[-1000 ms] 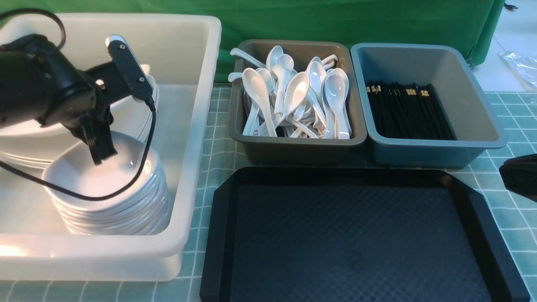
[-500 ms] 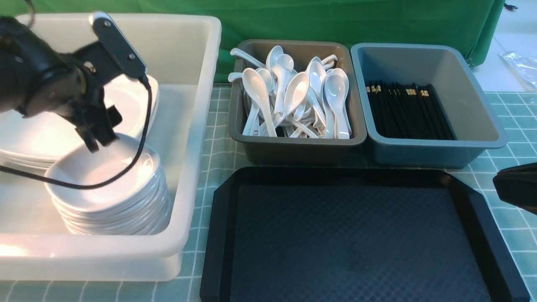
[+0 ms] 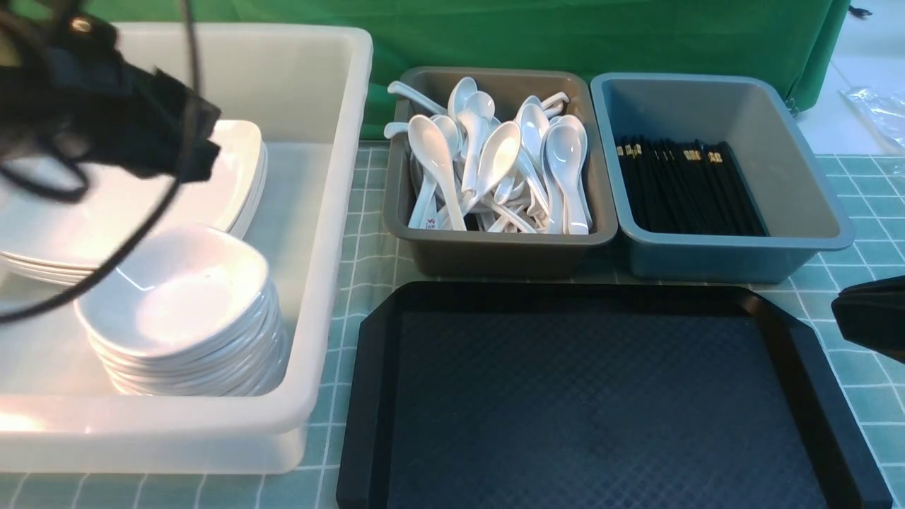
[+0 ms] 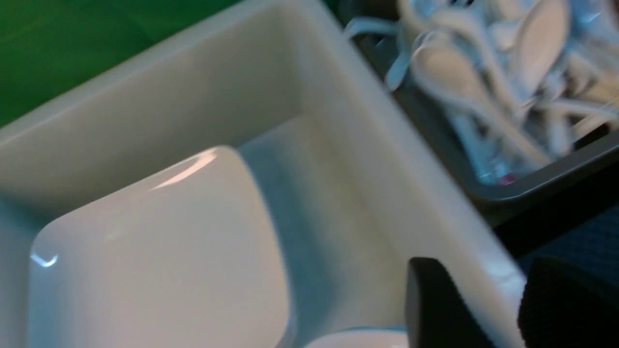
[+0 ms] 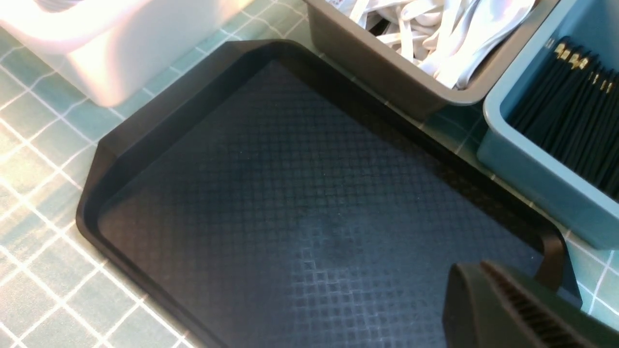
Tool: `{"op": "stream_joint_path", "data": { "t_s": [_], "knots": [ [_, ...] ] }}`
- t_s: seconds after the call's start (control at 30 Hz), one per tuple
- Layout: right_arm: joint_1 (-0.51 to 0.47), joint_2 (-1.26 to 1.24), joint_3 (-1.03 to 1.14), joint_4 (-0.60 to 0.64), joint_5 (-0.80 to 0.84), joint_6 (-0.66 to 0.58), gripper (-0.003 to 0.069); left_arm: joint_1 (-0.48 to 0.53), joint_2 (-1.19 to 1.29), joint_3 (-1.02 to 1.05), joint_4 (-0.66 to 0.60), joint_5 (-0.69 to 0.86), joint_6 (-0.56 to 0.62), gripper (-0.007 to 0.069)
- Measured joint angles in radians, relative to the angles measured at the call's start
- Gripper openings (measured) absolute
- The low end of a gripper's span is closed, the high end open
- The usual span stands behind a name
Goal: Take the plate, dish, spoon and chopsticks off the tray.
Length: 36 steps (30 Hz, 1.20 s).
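The black tray (image 3: 565, 291) lies at the front centre with nothing on it; it also shows in the right wrist view (image 5: 271, 193). The plate (image 3: 106, 205) tops a stack of plates in the white tub. The dish (image 3: 177, 297) tops a stack of dishes in front of them. White spoons (image 3: 495, 155) fill the grey bin, and black chopsticks (image 3: 686, 187) lie in the blue-grey bin. My left gripper (image 3: 198, 145) is blurred above the plates, open and empty (image 4: 503, 290). My right gripper (image 3: 848, 311) is shut and empty by the tray's right rim (image 5: 478, 275).
The white tub (image 3: 332, 212) stands left of the tray. The grey spoon bin (image 3: 495, 247) and the blue-grey chopstick bin (image 3: 735, 258) stand side by side just behind the tray. A green checked cloth (image 3: 353, 233) covers the table.
My left gripper has risen out of the dish stack and moved back over the plates, leaving the top dish in place. The right gripper has barely moved.
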<state>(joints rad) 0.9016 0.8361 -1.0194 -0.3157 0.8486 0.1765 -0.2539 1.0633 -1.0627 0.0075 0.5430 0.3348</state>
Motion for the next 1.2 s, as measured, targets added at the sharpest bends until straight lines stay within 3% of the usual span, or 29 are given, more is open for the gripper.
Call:
{"op": "stream_joint_path", "data": {
  "t_s": [0.03, 0.07, 0.13, 0.17, 0.27, 0.33, 0.47, 0.63, 0.9, 0.97, 1.1, 1.2],
  "knots": [
    [0.000, 0.000, 0.000, 0.000, 0.008, 0.002, 0.0028, -0.005, -0.095, 0.072, -0.104, -0.039, 0.057, 0.0092],
    [0.000, 0.000, 0.000, 0.000, 0.013, 0.011, 0.0030, -0.005, -0.155, 0.114, -0.162, -0.062, 0.094, 0.0055],
    [0.000, 0.000, 0.000, 0.000, 0.015, 0.020, 0.0031, -0.006, -0.212, 0.168, -0.234, -0.096, 0.134, 0.0034],
    [0.000, 0.000, 0.000, 0.000, 0.019, 0.044, 0.0034, -0.006, -0.309, 0.280, -0.381, -0.161, 0.216, 0.0016],
    [0.000, 0.000, 0.000, 0.000, 0.019, 0.057, 0.0036, -0.006, -0.395, 0.373, -0.517, -0.223, 0.314, 0.0014],
    [0.000, 0.000, 0.000, 0.000, 0.023, 0.079, 0.0042, -0.006, -0.500, 0.487, -0.713, -0.303, 0.480, 0.0014],
    [0.000, 0.000, 0.000, 0.000, 0.026, 0.089, 0.0051, -0.006, -0.599, 0.574, -0.813, -0.356, 0.560, 0.0014],
    [0.000, 0.000, 0.000, 0.000, 0.026, 0.095, 0.0059, -0.006, -0.656, 0.627, -0.795, -0.371, 0.578, 0.0014],
    [0.000, 0.000, 0.000, 0.000, 0.026, 0.095, 0.0073, -0.006, -0.657, 0.631, -0.499, -0.313, 0.580, 0.0014],
    [-0.007, 0.000, 0.000, 0.003, 0.026, 0.095, 0.0076, -0.006, -0.657, 0.631, -0.473, -0.312, 0.580, 0.0014],
    [-0.086, -0.002, -0.001, 0.011, 0.022, 0.095, 0.0084, -0.006, -0.657, 0.631, -0.458, -0.309, 0.580, 0.0014],
    [-0.223, -0.034, 0.005, 0.043, 0.006, 0.081, 0.0071, -0.006, -0.657, 0.631, -0.454, -0.307, 0.582, 0.0014]
  ]
}}
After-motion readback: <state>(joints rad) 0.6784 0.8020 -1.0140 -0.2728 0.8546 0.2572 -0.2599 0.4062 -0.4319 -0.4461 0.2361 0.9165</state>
